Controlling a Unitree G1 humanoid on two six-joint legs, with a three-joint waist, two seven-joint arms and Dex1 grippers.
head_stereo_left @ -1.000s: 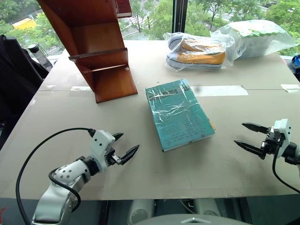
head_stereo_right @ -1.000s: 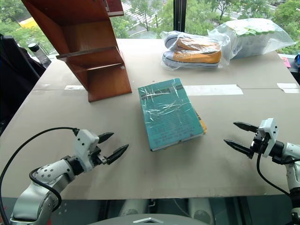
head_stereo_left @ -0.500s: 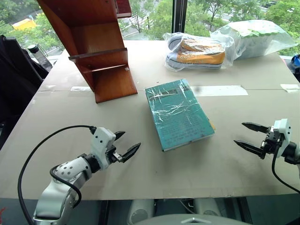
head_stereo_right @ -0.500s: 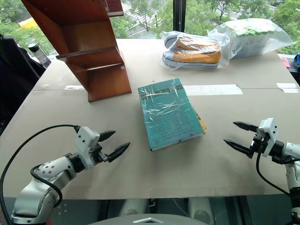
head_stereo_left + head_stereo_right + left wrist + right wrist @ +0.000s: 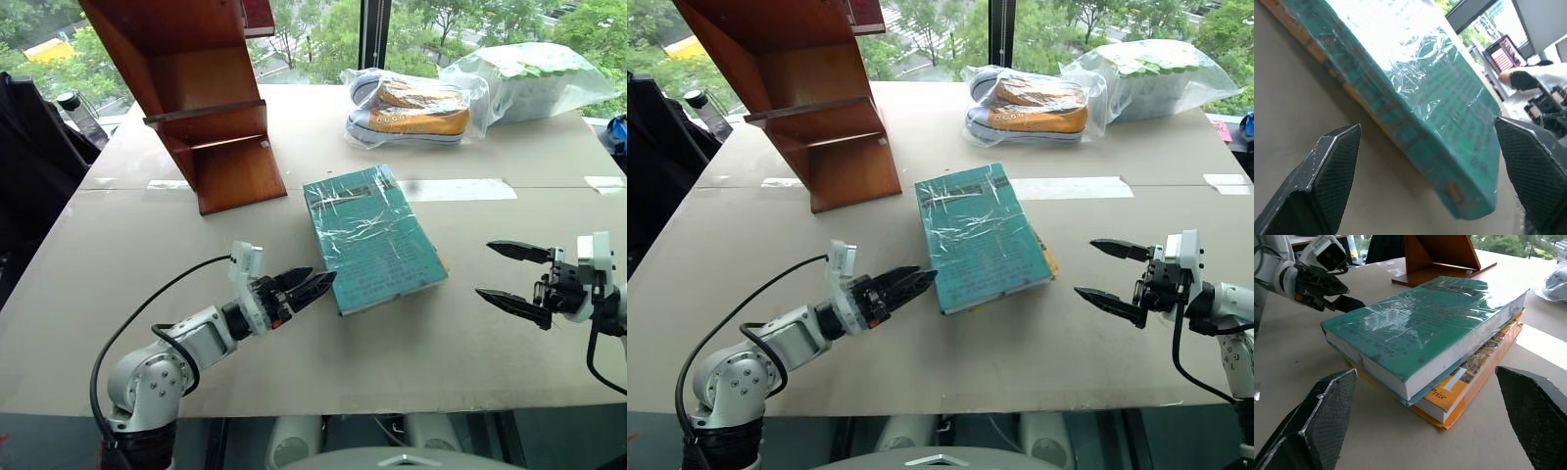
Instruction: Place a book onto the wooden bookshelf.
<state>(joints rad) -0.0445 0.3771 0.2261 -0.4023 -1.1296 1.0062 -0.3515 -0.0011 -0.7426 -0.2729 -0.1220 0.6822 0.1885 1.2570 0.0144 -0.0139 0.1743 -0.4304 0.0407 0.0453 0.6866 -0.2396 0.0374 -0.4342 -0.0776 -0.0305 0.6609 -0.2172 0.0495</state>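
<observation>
Thick teal book lay flat on the table, atop an orange book.

My left gripper and right gripper flanked it, both spread and empty; I judged it heavy, stiff, slick in plastic, best clamped across its long edges, near the wooden bookshelf.

Book flat at table centre, stacked on second book beneath. Wooden bookshelf behind-left of book, standing on table. Bagged shoes behind book, bagged bundle right of shoes, both at far edge. Left gripper just beside book's near-left corner. Right gripper right of book, apart from it. Tape strip on table just right of book's far end.
</observation>
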